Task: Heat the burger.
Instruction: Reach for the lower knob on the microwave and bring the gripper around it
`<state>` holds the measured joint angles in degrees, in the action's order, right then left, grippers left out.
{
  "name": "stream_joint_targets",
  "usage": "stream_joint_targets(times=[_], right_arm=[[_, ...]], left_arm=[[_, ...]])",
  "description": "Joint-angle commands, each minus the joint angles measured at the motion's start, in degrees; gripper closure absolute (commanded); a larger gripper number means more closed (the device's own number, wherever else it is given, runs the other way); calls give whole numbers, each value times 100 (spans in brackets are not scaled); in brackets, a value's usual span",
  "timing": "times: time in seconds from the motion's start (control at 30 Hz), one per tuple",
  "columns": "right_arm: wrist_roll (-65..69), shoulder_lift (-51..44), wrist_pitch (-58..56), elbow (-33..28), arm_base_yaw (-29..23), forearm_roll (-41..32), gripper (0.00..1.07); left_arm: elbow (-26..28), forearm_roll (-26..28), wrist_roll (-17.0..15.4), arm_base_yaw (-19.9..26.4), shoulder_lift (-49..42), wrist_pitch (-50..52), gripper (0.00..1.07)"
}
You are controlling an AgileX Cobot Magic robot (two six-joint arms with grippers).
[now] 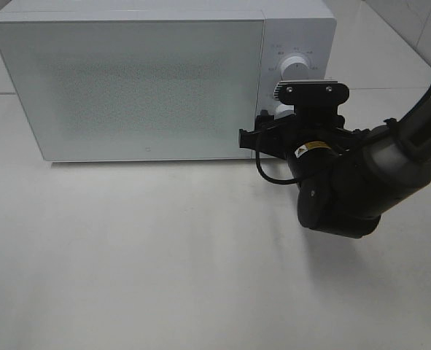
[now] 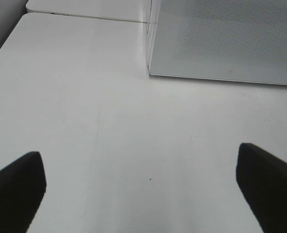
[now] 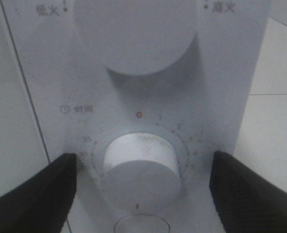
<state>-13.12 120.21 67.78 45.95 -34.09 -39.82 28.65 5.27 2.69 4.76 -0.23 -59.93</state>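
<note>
The right claw [image 3: 143, 191] stands spread, one finger on either side of the timer knob [image 3: 139, 162] on the white microwave [image 1: 127, 87], clear of it. The left claw [image 2: 143, 189] gapes above the counter [image 2: 109, 121]. The microwave door [image 1: 127, 80] is shut; the burger shows in no view, so its heading cannot be told.

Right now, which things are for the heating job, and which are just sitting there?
For the job:
microwave
timer knob
right gripper, open around that knob

Just there:
left gripper, open over the table
upper knob
</note>
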Motion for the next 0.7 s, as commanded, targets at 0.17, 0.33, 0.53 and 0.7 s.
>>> stream_joint_targets(times=[0.17, 0.33, 0.53, 0.7], right_arm=[[-74, 132, 69, 241, 132, 40, 34], [-86, 92, 74, 241, 132, 29, 35], [-218, -149, 74, 218, 120, 23, 35], [-218, -258, 132, 120, 46, 6, 35]], left_arm=[[-17, 34, -6, -17, -143, 57, 4], [-17, 34, -6, -17, -143, 57, 4], [-17, 34, -6, -17, -143, 57, 4], [-17, 34, -6, -17, -143, 57, 4]])
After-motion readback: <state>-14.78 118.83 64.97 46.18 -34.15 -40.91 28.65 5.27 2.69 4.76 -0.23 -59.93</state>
